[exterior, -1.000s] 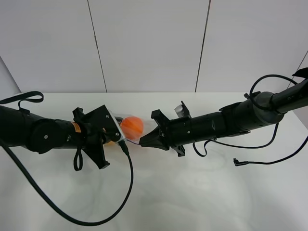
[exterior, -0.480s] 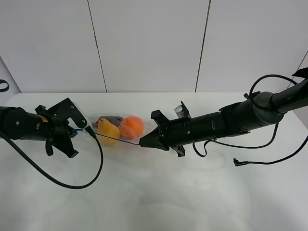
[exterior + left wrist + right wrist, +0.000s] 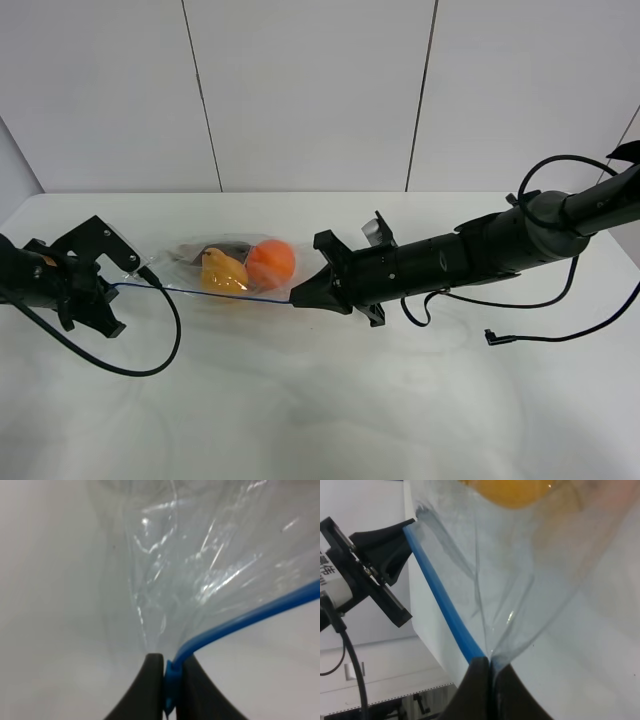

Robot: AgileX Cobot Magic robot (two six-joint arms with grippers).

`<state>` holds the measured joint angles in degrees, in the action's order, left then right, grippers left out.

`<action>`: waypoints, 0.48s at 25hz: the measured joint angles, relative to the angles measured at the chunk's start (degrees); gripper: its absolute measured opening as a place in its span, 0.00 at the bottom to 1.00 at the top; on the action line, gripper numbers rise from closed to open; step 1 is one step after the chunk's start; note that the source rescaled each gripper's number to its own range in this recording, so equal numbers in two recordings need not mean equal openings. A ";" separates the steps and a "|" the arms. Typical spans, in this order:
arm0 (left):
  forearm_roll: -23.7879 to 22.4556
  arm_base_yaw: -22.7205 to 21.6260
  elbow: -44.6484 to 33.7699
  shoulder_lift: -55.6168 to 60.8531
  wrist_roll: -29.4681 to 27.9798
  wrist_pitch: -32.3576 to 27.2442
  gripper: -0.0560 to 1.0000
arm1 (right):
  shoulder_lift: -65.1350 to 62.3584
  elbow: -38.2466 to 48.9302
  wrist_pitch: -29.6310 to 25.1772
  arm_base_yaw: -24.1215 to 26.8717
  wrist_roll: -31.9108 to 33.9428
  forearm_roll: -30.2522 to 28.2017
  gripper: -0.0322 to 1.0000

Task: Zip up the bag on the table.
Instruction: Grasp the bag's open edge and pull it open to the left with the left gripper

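The clear crinkly bag lies on the white table, holding an orange fruit and a yellow fruit. Its blue zip strip runs taut along the near edge between both grippers. My left gripper is shut on the strip's left end; the left wrist view shows the jaws pinching the blue strip at my left gripper. My right gripper is shut on the bag's right corner; in the right wrist view my right gripper clamps plastic where the strip ends.
A black cable loops on the table below the left arm. Another cable with a plug lies in front of the right arm. A white panelled wall stands behind the table.
My left gripper has slid left along the blue strip, from beside the fruit out to the bag's left end. The strip now lies stretched straight. The right gripper has held still.
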<state>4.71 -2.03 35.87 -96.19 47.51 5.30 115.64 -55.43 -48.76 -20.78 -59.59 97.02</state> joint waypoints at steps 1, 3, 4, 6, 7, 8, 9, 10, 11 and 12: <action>0.00 0.00 -0.04 0.00 0.00 0.33 0.05 | 0.00 0.00 0.07 0.00 0.00 -0.14 0.03; 0.00 -0.06 -0.04 0.00 -0.06 0.68 0.05 | 0.00 0.00 0.11 0.00 0.00 -0.33 0.03; 0.00 -0.12 -0.04 0.00 -0.11 0.68 0.05 | 0.00 0.00 0.11 0.00 0.00 -0.33 0.03; 0.00 -0.45 -0.04 0.00 -0.17 0.68 0.05 | 0.00 0.00 0.27 0.00 0.00 -0.59 0.03; 0.00 -0.45 -0.04 0.00 -0.17 0.68 0.05 | 0.00 0.00 0.34 0.00 0.00 -0.58 0.03; 0.00 -0.45 -0.04 0.00 -0.17 0.68 0.05 | 0.00 0.00 0.47 0.00 0.00 -0.72 0.03; 0.00 -0.57 -0.04 0.00 -0.22 0.62 0.05 | 0.00 0.00 0.48 0.00 0.00 -0.73 0.03; 0.00 -0.75 -0.04 0.00 -0.22 0.50 0.05 | 0.00 0.00 0.48 0.00 0.00 -0.73 0.03; 0.00 -0.90 -0.04 0.00 -0.22 0.43 0.05 | 0.00 0.00 0.48 0.00 0.00 -0.73 0.03; 0.00 -1.13 -0.04 0.00 -0.22 0.43 0.05 | 0.00 0.00 0.48 0.00 0.00 -0.73 0.03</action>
<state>4.71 -3.17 35.82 -96.19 47.29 5.73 115.64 -55.43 -48.28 -20.78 -59.59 96.29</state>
